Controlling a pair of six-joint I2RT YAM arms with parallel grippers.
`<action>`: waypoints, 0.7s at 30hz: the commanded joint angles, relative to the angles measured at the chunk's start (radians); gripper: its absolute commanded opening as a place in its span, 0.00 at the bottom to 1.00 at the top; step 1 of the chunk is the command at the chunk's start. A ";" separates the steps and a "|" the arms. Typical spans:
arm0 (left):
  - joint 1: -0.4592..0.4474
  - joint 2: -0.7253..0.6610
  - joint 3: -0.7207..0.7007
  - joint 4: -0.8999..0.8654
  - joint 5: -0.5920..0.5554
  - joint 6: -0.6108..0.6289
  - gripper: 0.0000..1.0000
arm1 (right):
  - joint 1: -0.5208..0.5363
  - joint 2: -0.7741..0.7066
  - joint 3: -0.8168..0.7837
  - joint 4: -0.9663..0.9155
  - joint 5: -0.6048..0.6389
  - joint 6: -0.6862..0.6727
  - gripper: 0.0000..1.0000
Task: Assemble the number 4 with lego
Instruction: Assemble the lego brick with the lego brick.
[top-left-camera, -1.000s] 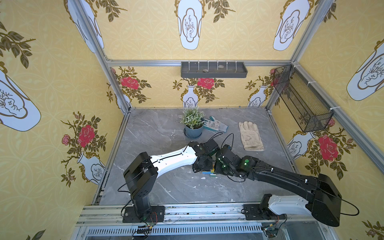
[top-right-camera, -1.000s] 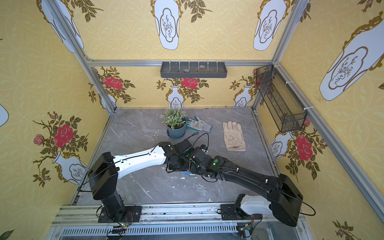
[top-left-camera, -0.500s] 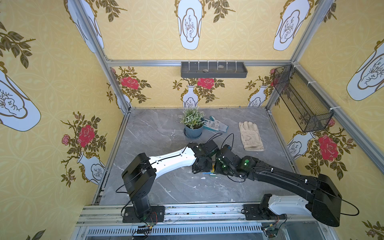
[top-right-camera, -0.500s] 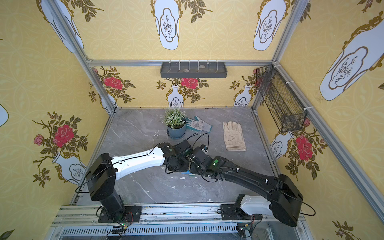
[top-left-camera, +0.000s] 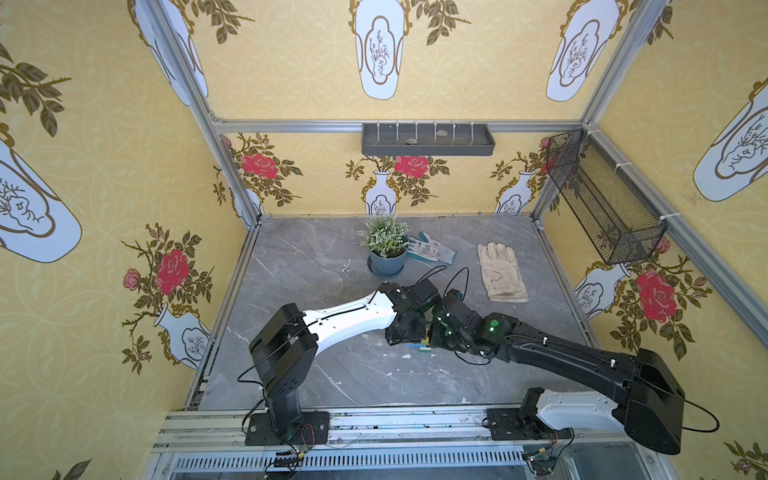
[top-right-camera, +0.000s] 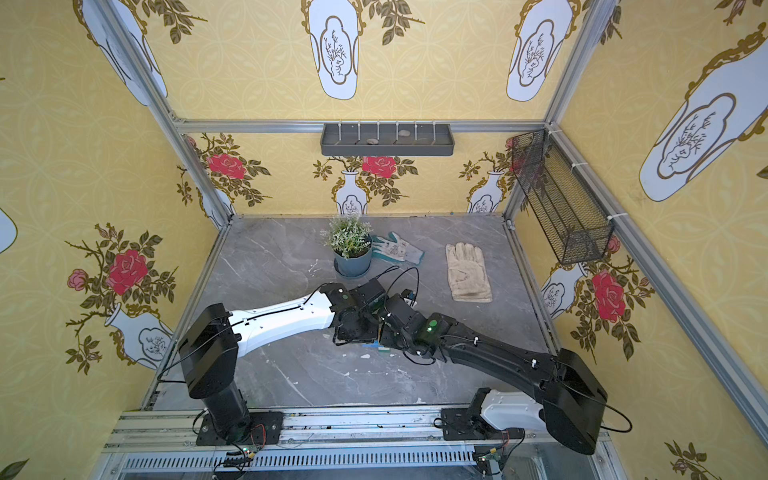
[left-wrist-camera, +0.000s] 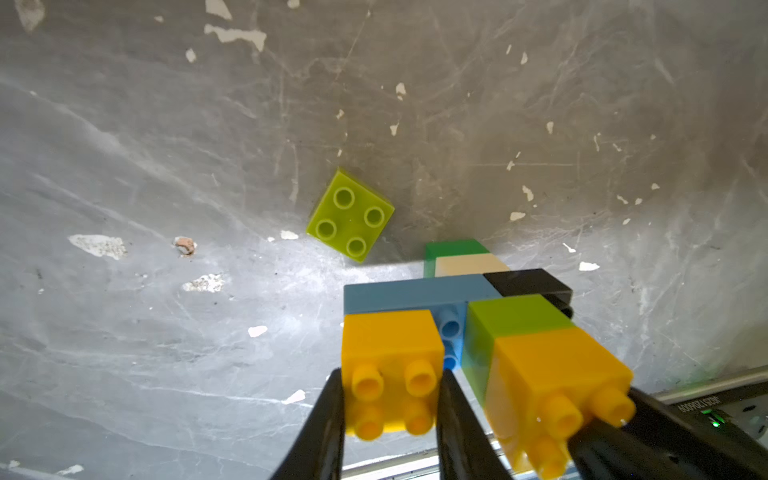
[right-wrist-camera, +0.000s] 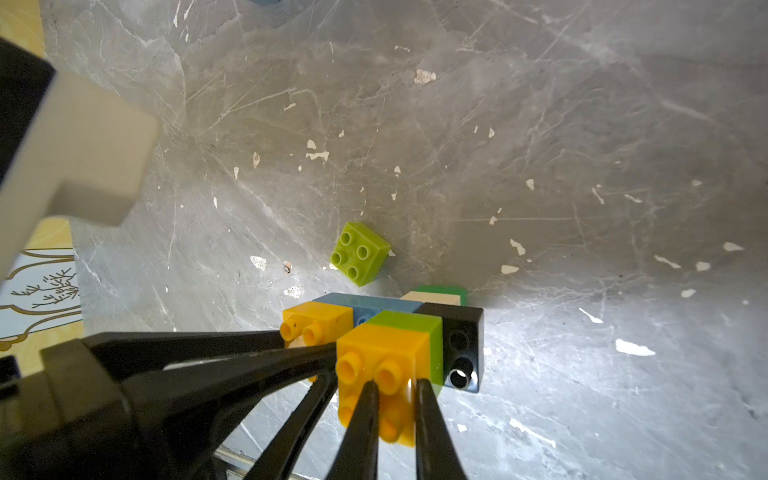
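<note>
Left wrist view showed the number 4 (left-wrist-camera: 436, 291) nearly built, lying on its side low over the grey bench (left-wrist-camera: 166, 145), with a blue crossbar (left-wrist-camera: 407, 293), a black, white and green stem (left-wrist-camera: 469, 266) and two prongs. The left jaws were clamped on the short prong's yellow brick (left-wrist-camera: 390, 345), and the right jaws were pinched narrowly on the taller prong's yellow cap (right-wrist-camera: 384, 353), which sat on lime. One loose lime brick (left-wrist-camera: 351, 216) lay just beside the stem, so seemingly only that piece remained to fit.
</note>
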 joint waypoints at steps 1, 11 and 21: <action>0.008 0.018 0.015 -0.019 0.021 0.050 0.29 | -0.003 0.021 -0.030 -0.240 -0.005 -0.002 0.05; 0.014 0.024 0.033 -0.057 -0.002 0.086 0.44 | -0.006 0.023 -0.027 -0.245 -0.005 -0.009 0.04; 0.013 -0.022 0.046 -0.059 -0.032 0.078 0.59 | -0.009 0.024 -0.024 -0.251 -0.002 -0.011 0.03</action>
